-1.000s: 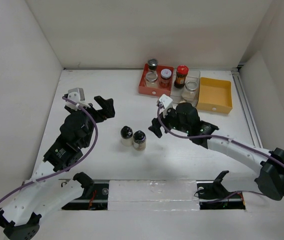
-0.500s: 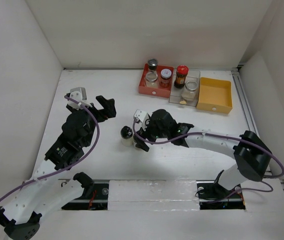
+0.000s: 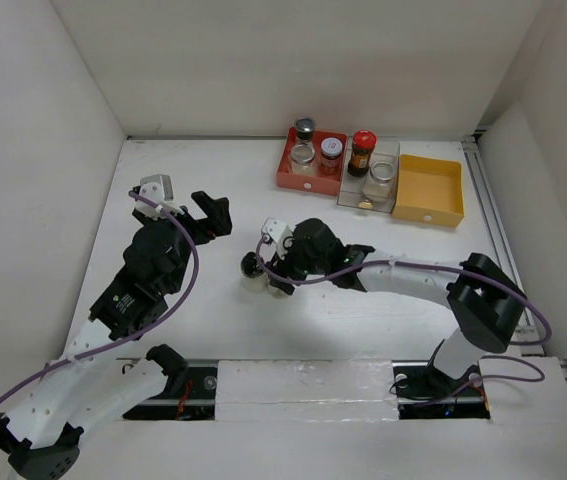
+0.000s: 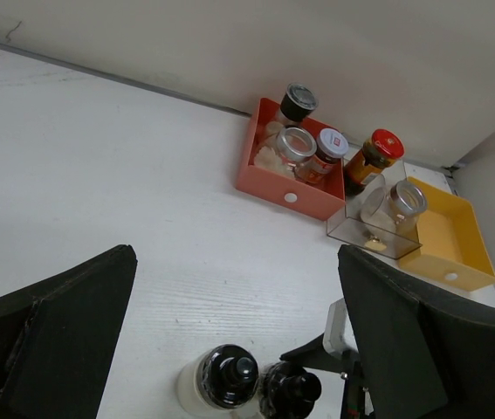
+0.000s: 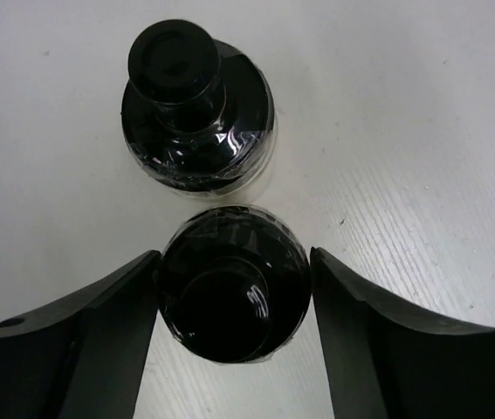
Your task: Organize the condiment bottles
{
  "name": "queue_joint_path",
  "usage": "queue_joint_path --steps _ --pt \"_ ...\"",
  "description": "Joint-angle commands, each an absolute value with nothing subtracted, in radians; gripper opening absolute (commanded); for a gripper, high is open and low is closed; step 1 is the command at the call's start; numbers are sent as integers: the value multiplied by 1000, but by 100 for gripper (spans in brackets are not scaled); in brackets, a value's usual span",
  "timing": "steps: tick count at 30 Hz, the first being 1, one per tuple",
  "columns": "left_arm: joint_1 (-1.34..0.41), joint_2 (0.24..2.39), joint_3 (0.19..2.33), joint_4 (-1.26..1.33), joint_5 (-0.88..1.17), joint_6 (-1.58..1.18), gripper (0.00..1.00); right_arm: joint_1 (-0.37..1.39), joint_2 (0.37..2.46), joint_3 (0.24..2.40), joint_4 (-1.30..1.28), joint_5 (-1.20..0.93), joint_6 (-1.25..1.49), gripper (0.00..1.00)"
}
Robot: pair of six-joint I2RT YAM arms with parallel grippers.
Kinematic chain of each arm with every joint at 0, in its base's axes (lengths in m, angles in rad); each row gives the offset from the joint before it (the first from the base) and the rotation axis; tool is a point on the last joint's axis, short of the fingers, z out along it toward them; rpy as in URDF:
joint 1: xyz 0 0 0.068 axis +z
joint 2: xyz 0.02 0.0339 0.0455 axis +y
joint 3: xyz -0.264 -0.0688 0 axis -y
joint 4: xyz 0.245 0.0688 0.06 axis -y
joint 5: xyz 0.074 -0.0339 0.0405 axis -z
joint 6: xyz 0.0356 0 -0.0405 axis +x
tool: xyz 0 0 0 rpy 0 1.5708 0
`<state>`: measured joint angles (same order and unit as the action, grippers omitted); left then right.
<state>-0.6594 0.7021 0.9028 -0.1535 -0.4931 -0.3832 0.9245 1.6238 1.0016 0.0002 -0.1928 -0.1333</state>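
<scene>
Two black-domed shakers stand side by side mid-table. My right gripper (image 3: 279, 279) (image 5: 234, 279) is over the right-hand shaker (image 5: 234, 292) (image 4: 291, 393), with its fingers (image 5: 99, 340) pressed against both sides of the dome; the shaker still stands on the table. The left-hand shaker (image 3: 252, 268) (image 5: 196, 105) (image 4: 223, 377) stands free, touching or almost touching it. My left gripper (image 3: 211, 218) (image 4: 234, 288) is open and empty, up and to the left of the pair. Three jars (image 3: 304, 155) sit in the red tray (image 3: 285, 178). The red-lidded jar (image 3: 363, 152) and a clear jar (image 3: 380, 177) sit in the clear tray (image 3: 351, 196).
A yellow tray (image 3: 431, 190) stands to the right of the clear tray at the back right, with nothing in it. White walls close in the table at the back and on both sides.
My right arm has swung left from beside the trays to the two shakers and now covers the right-hand one from above. The left arm has barely moved.
</scene>
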Motion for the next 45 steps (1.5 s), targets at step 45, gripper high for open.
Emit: queue_joint_path --steps 45 --pt "-658 672 896 -114 -486 -374 97 -32 1944 1503 81 107 107 61"
